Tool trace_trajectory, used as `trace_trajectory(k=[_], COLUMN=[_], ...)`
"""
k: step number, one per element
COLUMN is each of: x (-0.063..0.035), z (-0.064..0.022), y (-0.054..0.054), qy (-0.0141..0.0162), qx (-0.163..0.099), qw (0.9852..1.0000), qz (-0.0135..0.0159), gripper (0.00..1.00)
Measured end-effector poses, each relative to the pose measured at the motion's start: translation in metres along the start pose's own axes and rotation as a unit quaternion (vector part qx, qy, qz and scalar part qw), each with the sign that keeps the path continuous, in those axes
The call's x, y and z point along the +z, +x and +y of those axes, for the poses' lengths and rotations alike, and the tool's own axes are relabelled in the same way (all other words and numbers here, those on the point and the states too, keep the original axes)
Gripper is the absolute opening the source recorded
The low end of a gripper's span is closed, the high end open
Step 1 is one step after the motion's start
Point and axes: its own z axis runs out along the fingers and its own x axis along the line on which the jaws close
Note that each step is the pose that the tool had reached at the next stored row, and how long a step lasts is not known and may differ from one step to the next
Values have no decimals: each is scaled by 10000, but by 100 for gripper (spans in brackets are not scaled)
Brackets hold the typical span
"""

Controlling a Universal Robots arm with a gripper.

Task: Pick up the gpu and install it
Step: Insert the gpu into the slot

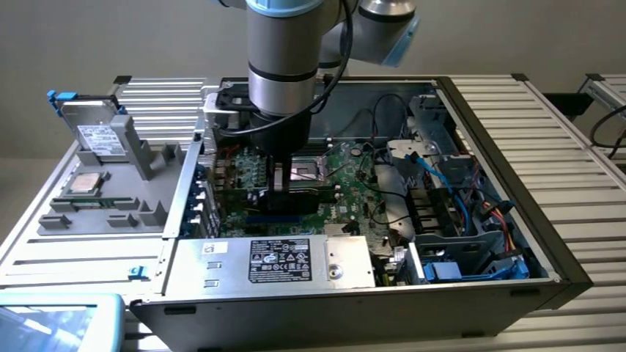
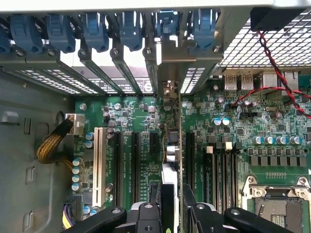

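- Here, the gripper (image 2: 171, 211) has its fingers pressed against both faces of the gpu (image 2: 178, 145). It holds the card on edge, apparently so that the lower edge meets a slot squarely.
- The gpu stands upright over the motherboard (image 2: 243, 141), among the expansion slots and to one side of the CPU socket (image 2: 277, 199). Whether it is fully seated cannot be told.
- Its silver bracket (image 2: 167, 92) faces the rear slot openings next to the blue retainers (image 2: 131, 29), probably to line that end up with the case wall.
- The power supply (image 1: 278, 260) carries a black-and-white label. A hard drive (image 1: 98, 139) on the gray tray (image 1: 108, 227) outside the case (image 1: 562, 271) is labelled too. Neither text is legible.
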Motion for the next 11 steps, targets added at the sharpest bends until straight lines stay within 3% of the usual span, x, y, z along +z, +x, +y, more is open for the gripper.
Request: trace_trajectory(k=[11], x=[3], z=[27], y=[7], qy=[0], qx=[1], qw=[10000], qz=[7], gripper=[28])
